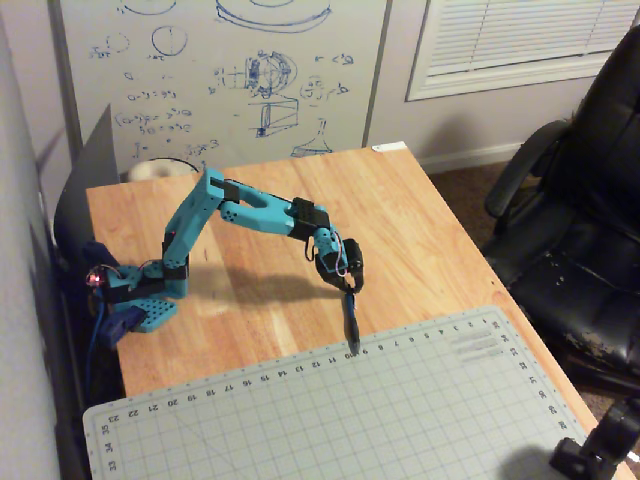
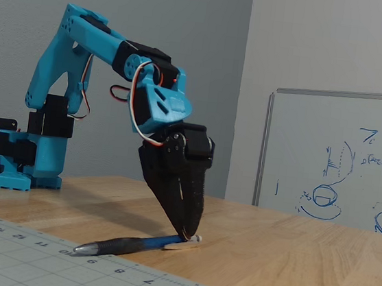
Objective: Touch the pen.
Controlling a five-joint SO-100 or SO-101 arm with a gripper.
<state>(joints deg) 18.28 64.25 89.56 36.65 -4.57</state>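
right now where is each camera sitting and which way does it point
A fixed view: high above the mat's end of the table, looking down toward the whiteboard; the whole arm shows, base to jaws.
A fixed view: low at table height by the mat, looking sideways; arm and shut gripper fill it.
Both share the pen, its back end under the gripper tip.

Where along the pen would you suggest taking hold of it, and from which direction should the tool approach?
Probably the middle of the barrel, from straight above. The pen lies flat on the wooden table, its tip resting on the cutting mat, so fingers closing across its thin width would fit. The tool already points down at its rear end.
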